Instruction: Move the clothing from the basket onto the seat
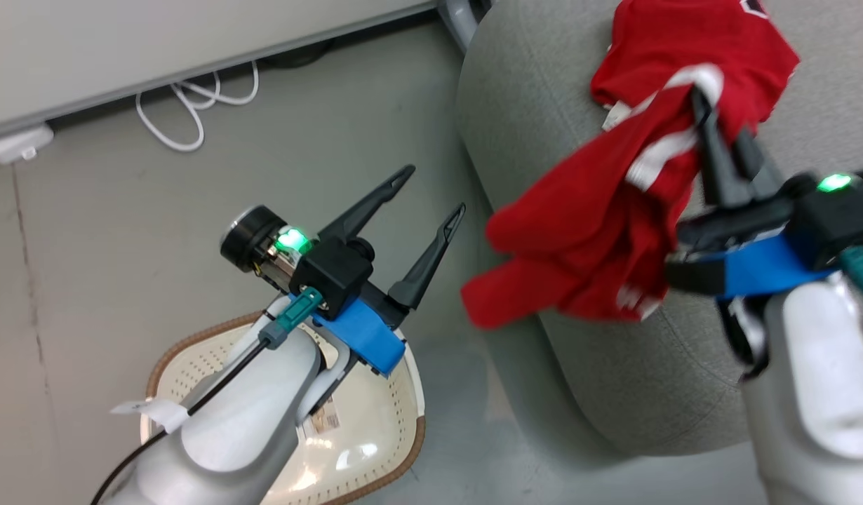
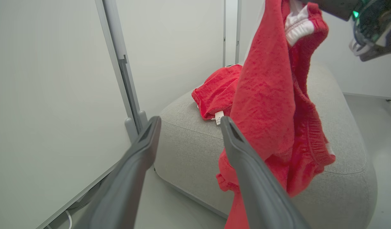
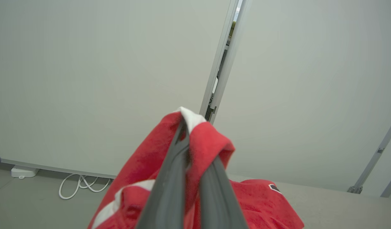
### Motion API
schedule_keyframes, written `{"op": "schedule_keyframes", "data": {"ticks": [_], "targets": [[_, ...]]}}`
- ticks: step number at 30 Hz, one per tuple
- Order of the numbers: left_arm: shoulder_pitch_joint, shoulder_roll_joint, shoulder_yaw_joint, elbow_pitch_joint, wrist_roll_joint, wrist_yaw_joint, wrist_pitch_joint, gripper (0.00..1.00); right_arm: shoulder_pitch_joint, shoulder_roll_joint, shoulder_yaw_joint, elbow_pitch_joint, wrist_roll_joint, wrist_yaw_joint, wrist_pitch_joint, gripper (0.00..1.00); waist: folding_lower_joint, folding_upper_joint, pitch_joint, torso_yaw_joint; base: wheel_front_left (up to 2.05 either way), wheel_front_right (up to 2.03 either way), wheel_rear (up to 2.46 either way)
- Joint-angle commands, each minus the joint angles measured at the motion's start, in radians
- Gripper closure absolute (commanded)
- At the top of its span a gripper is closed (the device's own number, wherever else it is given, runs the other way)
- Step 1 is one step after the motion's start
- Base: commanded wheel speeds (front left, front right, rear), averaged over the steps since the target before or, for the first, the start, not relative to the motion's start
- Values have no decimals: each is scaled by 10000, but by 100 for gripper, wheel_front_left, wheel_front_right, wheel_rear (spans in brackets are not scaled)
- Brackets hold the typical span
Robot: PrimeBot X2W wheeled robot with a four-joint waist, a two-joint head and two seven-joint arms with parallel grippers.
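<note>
My right gripper (image 1: 705, 98) is shut on a red garment (image 1: 586, 231) with white trim, which hangs in the air over the near edge of the grey seat (image 1: 544, 105). In the right wrist view the fabric (image 3: 202, 140) drapes over my closed fingers. A second red garment (image 1: 691, 42) lies on the seat's top, also seen in the left wrist view as a red garment (image 2: 217, 92) with a small white label. My left gripper (image 1: 431, 193) stands open and empty above the cream basket (image 1: 375, 449), whose floor shows a sticker.
A white cable (image 1: 193, 105) loops on the grey floor beside a pale wall panel (image 1: 158, 42). A white plug box (image 1: 17, 144) sits at the wall's foot. Metal posts (image 2: 132, 105) stand by the seat's left side.
</note>
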Motion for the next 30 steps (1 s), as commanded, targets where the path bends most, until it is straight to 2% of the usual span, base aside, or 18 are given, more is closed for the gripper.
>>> {"op": "schedule_keyframes", "data": {"ticks": [1,3,4,7,9,10,12,13,14,15,18,22,30], "targets": [[-288,125,58,-94,102,-9,-48,0,-718,-160,-248,-225,145,2,-7,100,0,-1,602,259,0,0,0],[-382,150,38,-128,110,-9,-47,0,-1065,-272,-436,-307,204,2,-7,100,0,-1,830,330,0,0,0],[-594,235,25,-206,159,-9,-45,0,-1917,-532,-730,-463,222,2,-7,100,0,-1,1299,439,0,0,0],[-913,350,-9,-302,207,-9,-38,0,-3204,-969,-1413,-542,333,2,-7,100,0,-1,2010,591,0,0,0],[-1122,358,-46,-403,240,-9,-30,0,-4010,-1385,-1947,-563,257,2,-7,100,0,-1,2478,705,0,0,0],[-1122,358,-46,-403,240,-9,-30,0,-4010,-1385,-1947,-563,257,2,-7,100,0,-1,2478,705,0,0,0],[-1384,475,-85,-488,271,-9,-18,0,-5168,-2135,-2694,-531,228,2,-7,100,0,-1,3083,830,0,0,0],[-1384,475,-85,-488,271,-9,-18,0,-5168,-2135,-2694,-531,228,2,-7,100,0,-1,3083,830,0,0,0],[-1530,539,-105,-546,310,-9,-15,0,-5748,-2722,-3211,-261,299,2,-6,100,0,-1,3425,882,0,0,0],[-1618,557,-110,-599,331,-9,-16,0,-6018,-3007,-3435,-118,356,2,-6,100,0,-1,3608,901,0,0,0],[-1747,653,-121,-652,343,-9,-22,0,-6421,-3603,-4019,566,351,2,-6,100,0,-1,3993,931,0,0,0],[-1828,717,-136,-710,338,-9,-29,0,-6229,-3743,-4409,1201,391,2,-6,100,0,-1,4278,941,0,0,0],[-2075,751,-275,-744,347,-9,-39,0,-4965,-2900,-5061,2737,300,2,-6,100,0,-1,4647,1071,0,0,0]]}}
